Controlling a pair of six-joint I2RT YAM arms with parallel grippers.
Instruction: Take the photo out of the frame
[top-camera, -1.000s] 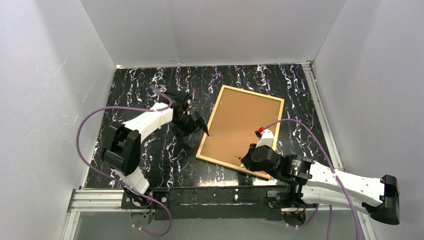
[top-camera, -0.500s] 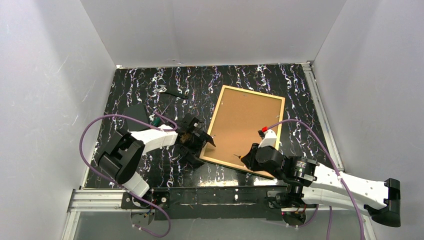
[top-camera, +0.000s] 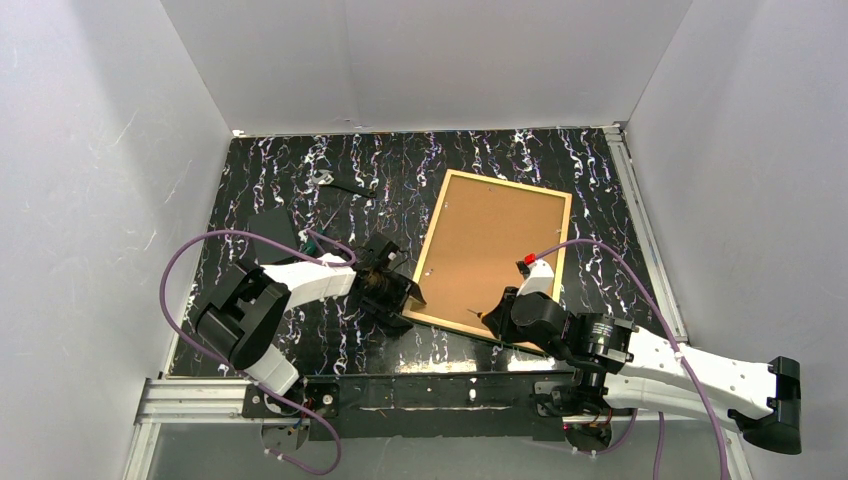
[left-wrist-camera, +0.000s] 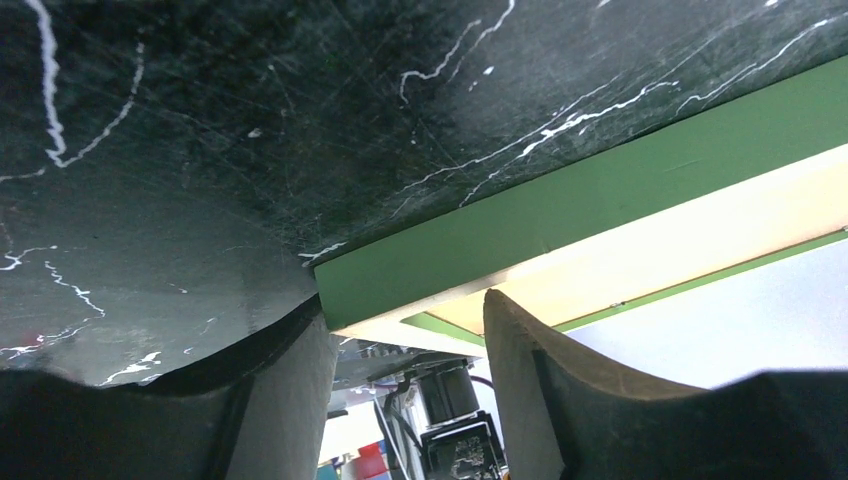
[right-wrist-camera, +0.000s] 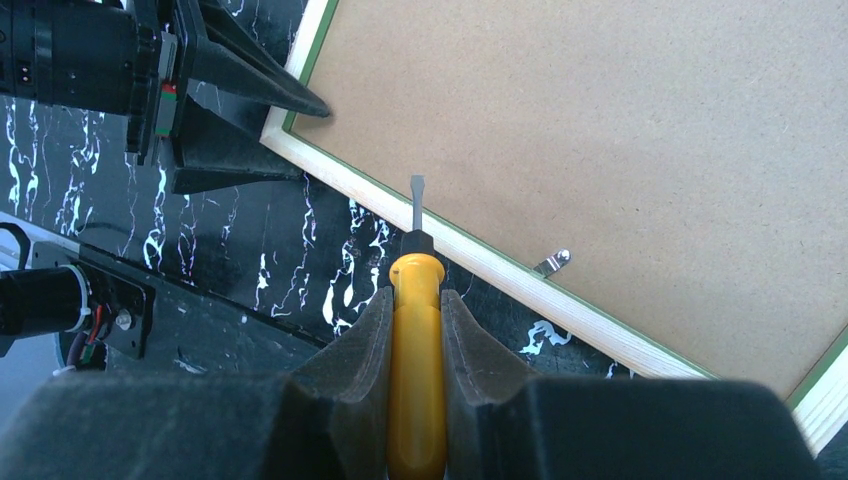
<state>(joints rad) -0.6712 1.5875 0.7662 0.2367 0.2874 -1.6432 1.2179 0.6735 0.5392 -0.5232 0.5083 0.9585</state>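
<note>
The frame (top-camera: 429, 245) lies face down on the black marbled table, its wood-coloured back rails up. The plain brown backing board (top-camera: 492, 250) fills it, and the photo is hidden beneath. My left gripper (top-camera: 400, 298) is at the frame's near-left corner. In the left wrist view its fingers (left-wrist-camera: 290, 380) stand apart around that corner's green side and wood edge (left-wrist-camera: 600, 185). My right gripper (top-camera: 497, 318) is shut on a yellow-handled screwdriver (right-wrist-camera: 415, 340). The blade tip is over the frame's near rail (right-wrist-camera: 480, 255), left of a small metal clip (right-wrist-camera: 552, 262).
A black-handled wrench (top-camera: 340, 184) and a dark flat piece (top-camera: 275, 222) lie at the back left of the table. A green-tipped tool (top-camera: 312, 240) lies by the left arm's cable. White walls close in three sides. A metal rail (top-camera: 400, 395) runs along the near edge.
My left gripper has swung from the middle of the frame's left edge down to its near-left corner. That corner has shifted a little right. My right gripper has edged slightly nearer with the screwdriver.
</note>
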